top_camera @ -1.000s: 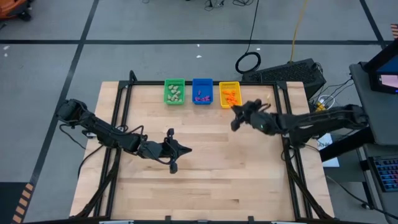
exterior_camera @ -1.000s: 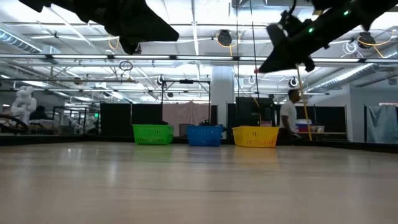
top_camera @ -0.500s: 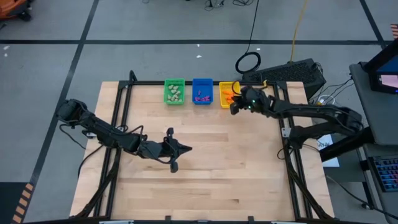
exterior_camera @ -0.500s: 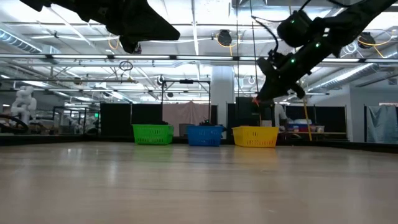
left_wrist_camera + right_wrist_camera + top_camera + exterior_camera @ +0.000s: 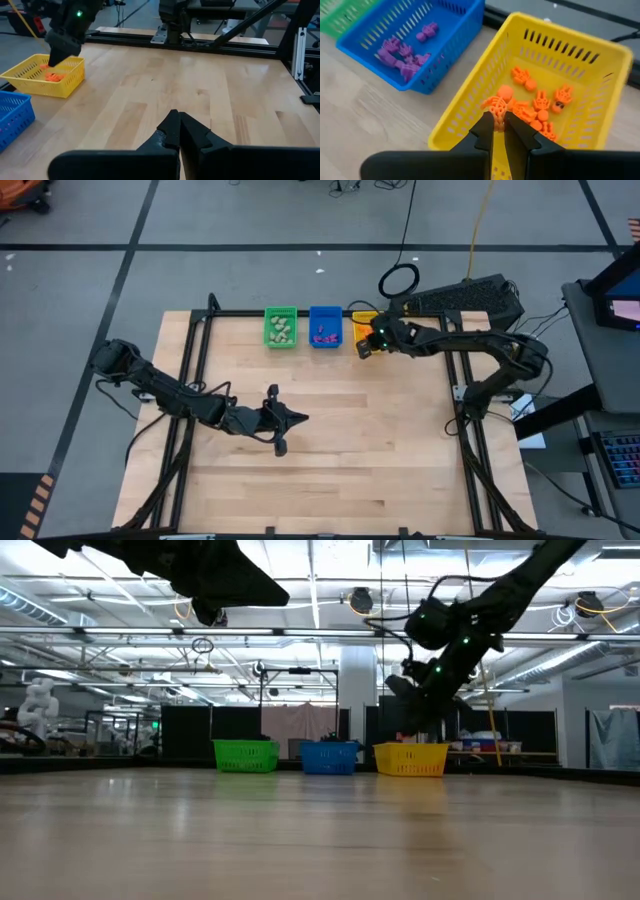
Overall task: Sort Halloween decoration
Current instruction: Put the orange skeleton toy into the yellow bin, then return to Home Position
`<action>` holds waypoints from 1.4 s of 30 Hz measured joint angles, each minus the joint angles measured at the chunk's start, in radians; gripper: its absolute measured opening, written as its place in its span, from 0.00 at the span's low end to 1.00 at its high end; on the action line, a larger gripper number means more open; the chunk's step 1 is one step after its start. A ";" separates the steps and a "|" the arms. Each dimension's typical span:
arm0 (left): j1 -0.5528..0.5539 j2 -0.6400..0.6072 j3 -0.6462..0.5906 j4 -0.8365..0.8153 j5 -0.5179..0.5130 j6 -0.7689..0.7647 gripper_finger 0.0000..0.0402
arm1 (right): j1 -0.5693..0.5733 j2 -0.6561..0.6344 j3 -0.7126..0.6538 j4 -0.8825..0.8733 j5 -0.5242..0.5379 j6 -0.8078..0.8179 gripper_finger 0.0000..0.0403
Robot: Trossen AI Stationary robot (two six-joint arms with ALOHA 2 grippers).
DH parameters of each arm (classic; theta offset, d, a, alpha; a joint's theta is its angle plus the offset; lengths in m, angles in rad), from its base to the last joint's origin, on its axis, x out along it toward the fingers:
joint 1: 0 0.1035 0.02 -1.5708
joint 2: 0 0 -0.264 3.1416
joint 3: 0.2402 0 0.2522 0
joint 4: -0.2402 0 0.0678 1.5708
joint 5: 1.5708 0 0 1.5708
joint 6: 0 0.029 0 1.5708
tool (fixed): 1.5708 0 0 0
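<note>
The right gripper (image 5: 366,346) is hanging over the yellow bin (image 5: 600,95) at the far edge of the table (image 5: 350,440), and in its wrist view the two fingers (image 5: 482,130) are pinched on an orange trinket (image 5: 496,106), a little skeleton-looking piece, held just above the bin's near rim. The rest of the orange trinkets (image 5: 540,112) are lying in a loose pile on the floor of that same bin. Right next to it is the blue bin (image 5: 415,30) with the purple trinkets (image 5: 400,52) inside, and next along the row is the green bin (image 5: 280,327) with pale beige ones (image 5: 282,330) in it. All three bins sit side by side in a line. The left gripper (image 5: 277,420) is parked above the middle of the table, well away from the bins, fingers pressed together with nothing between them.
</note>
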 joint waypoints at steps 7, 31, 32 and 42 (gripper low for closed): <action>0.000 0.000 0.000 0.000 -0.001 0.000 0.00 | -0.003 0.086 0.044 -0.026 0.002 0.043 0.05; 0.000 0.000 0.000 0.000 -0.001 0.006 0.00 | 0.059 -0.098 0.044 -0.161 0.005 -0.050 0.28; 0.000 0.000 0.000 0.000 0.002 0.012 0.00 | 0.083 -0.138 0.044 -0.174 0.005 -0.065 0.28; 0.000 -0.024 0.000 0.047 0.038 0.059 0.00 | 0.495 -0.507 -0.017 -0.214 0.123 -0.125 0.28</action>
